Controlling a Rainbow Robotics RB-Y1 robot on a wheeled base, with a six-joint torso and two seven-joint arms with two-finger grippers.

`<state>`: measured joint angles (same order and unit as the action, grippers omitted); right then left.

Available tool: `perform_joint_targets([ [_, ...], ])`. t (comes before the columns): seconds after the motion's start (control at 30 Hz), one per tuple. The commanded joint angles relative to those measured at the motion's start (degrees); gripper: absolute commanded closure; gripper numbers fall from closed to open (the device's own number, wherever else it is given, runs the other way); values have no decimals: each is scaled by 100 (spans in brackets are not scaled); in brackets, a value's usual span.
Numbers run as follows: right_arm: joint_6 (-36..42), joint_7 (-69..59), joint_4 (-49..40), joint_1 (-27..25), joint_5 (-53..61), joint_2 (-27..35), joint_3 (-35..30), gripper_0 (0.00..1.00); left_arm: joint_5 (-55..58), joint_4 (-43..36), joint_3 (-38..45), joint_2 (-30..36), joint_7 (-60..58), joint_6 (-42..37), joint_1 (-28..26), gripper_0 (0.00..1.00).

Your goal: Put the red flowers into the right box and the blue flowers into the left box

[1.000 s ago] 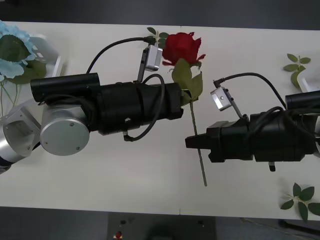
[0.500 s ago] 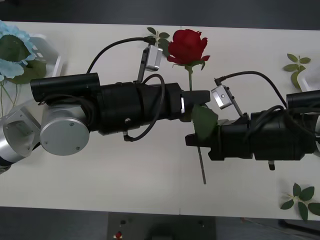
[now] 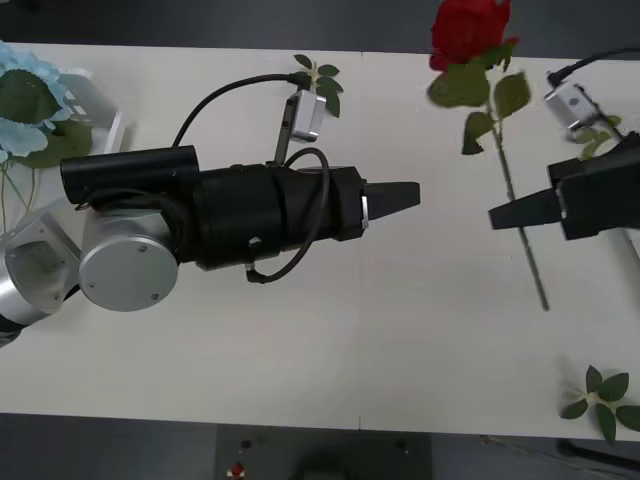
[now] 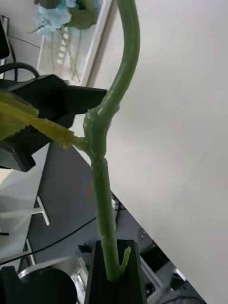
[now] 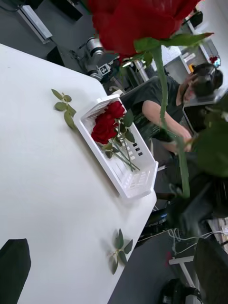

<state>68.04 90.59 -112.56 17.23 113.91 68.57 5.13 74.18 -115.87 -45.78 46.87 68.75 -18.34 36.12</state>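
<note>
The front camera looked down from above on the table (image 3: 330, 340) and both arms. The right wrist camera sat close along a rose (image 4: 107, 156) stem, facing the left arm. The left wrist camera faced the same rose (image 5: 137, 21), farther off.

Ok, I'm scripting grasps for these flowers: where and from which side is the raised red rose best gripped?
On the bare stem below the leaves, from the side, across it: thin and straight there, while bloom and leaves are wide and soft. The right end effector is shut on that stretch.
</note>
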Motion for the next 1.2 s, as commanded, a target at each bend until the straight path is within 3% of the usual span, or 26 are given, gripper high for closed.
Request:
perform_joint_targets([
  [0.03,474,11,437,140,-45,412,-407,100,9,-182,113,446,182,14,9,0],
  [0.27,1203,55,1316,219,-686,974,-803,100,229,-182,623,1272,156,14,-105,0],
  [0.43,1528,125,2010,421,-1583,1159,-803,100,519,-191,1422,1799,156,-118,-492,0],
  [0.53,1564,187,2309,474,-2233,1159,-812,100,721,-191,2345,1861,165,-1058,-808,0],
  [0.7,1555,292,2774,527,-3305,1211,-821,100,1275,-68,4437,1817,174,-3976,-1300,0],
  [0.77,1564,327,2933,536,-3613,1255,-821,100,1741,126,4868,1799,200,-4802,-1362,0],
  [0.8,1564,327,2933,536,-3613,1255,-821,100,1741,126,4868,1799,200,-4802,-1362,0],
  [0.83,1564,371,3082,536,-3921,1255,-829,100,2163,328,5070,1790,156,-5532,-1380,0],
  [0.97,1564,450,3346,527,-4668,1229,-821,100,2514,477,5219,1676,-169,-6235,-1564,0],
  [1.1,1546,530,3425,536,-6215,1027,-821,100,2707,301,5369,1237,-697,-6296,-1872,0],
  [1.2,1502,547,3460,509,-6724,886,-821,100,2901,266,5386,797,-978,-6331,-1924,0],
])
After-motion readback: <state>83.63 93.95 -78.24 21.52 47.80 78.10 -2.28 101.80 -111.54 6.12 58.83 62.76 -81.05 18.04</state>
